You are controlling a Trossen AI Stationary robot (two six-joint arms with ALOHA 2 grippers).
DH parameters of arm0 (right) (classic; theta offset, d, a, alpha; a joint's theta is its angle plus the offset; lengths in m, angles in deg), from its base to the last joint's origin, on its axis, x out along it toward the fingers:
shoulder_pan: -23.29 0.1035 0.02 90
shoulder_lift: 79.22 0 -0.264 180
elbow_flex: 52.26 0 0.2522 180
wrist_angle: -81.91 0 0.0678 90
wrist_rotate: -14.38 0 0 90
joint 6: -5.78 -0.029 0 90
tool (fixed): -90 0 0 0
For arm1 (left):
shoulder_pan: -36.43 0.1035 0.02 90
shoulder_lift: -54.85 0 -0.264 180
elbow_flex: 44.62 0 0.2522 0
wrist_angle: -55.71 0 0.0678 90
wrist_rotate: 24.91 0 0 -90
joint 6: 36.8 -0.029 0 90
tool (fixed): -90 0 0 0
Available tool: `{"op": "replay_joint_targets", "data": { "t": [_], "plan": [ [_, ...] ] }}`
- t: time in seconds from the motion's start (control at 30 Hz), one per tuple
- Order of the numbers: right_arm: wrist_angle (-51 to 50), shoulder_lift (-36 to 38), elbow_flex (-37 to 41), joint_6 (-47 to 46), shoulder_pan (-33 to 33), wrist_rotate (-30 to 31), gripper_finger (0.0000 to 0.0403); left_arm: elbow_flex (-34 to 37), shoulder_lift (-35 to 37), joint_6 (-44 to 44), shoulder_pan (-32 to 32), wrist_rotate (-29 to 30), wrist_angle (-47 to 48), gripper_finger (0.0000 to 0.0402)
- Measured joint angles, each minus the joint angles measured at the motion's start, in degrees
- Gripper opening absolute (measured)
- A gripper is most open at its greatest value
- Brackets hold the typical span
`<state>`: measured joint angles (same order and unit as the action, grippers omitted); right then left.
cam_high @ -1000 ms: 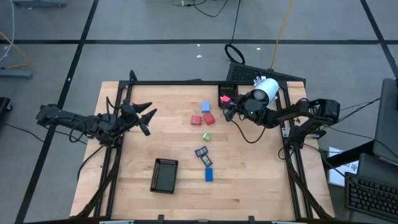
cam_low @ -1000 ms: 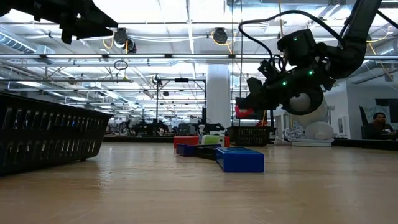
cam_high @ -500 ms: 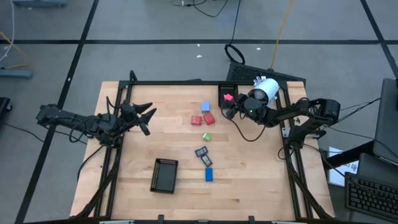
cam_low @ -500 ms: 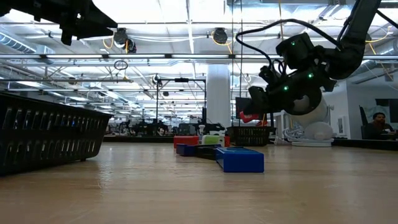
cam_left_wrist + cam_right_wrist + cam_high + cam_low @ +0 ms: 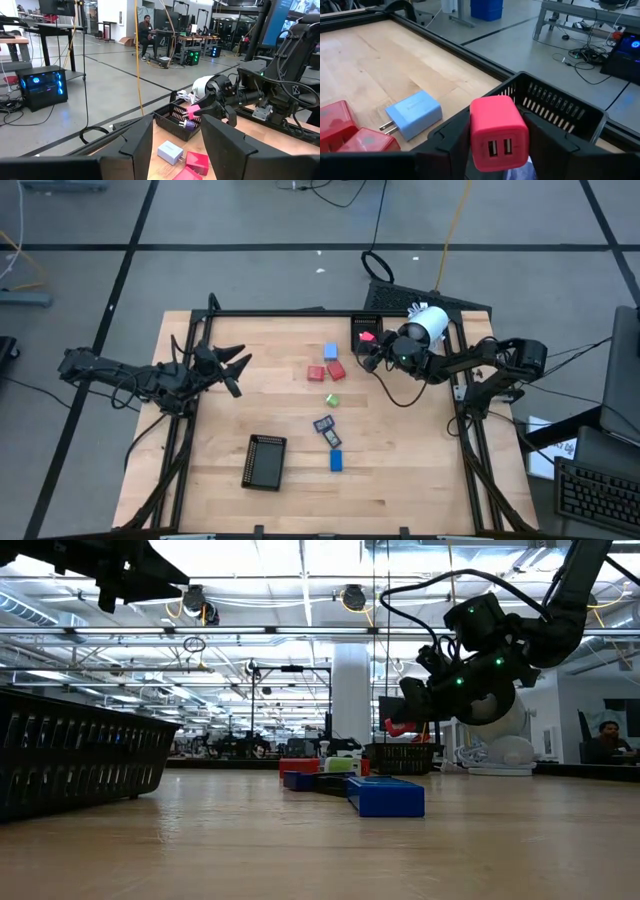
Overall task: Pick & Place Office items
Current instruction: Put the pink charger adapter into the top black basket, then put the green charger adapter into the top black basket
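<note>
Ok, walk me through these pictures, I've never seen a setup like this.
Two dark robot arms work at a wooden table. One picture looks straight down, one looks level across the tabletop, and two come from cameras on the arms' wrists. The right gripper, its jaws closed on a pink charger, holds it above a black mesh tray at the far edge. The left gripper waits at the left side, jaws open and empty. On the wood lie a light-blue charger, two red blocks, a green block, small blue and dark pieces, and a second black tray.
</note>
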<state>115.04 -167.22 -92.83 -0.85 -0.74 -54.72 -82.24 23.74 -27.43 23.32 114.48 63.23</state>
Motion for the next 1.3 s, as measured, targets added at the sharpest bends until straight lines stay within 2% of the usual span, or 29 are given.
{"op": "replay_joint_targets", "data": {
  "t": [0.2, 0.73, 0.97, 1.13, 1.3],
  "plan": [
    [0.0, 0.0, 0.0, 0.0, 0.0, 0.0, 0.0177, 0.0, 0.0, 0.0, 0.0, 0.0, 0.0, 0.0177],
    [4.6, 0.0, 0.0, 0.7, 0.2, -0.3, 0.0175, 0.0, 0.0, 1.1, 0.0, 0.0, 0.1, 0.0149],
    [10.8, 0.7, 0.0, 9.8, 3.6, -6.3, 0.0171, 0.0, -0.1, 1.7, 0.0, 0.0, 0.2, 0.0165],
    [11.4, 5.1, 0.0, 16.7, 8.1, -6.2, 0.0171, 0.0, -1.4, 4.2, 0.0, 0.0, 0.2, 0.0179],
    [7.7, 13.8, 0.0, 16.0, 10.7, -7.3, 0.0182, 0.0, -5.6, 8.3, 0.1, -1.1, 0.0, 0.0193]
  ]
}}
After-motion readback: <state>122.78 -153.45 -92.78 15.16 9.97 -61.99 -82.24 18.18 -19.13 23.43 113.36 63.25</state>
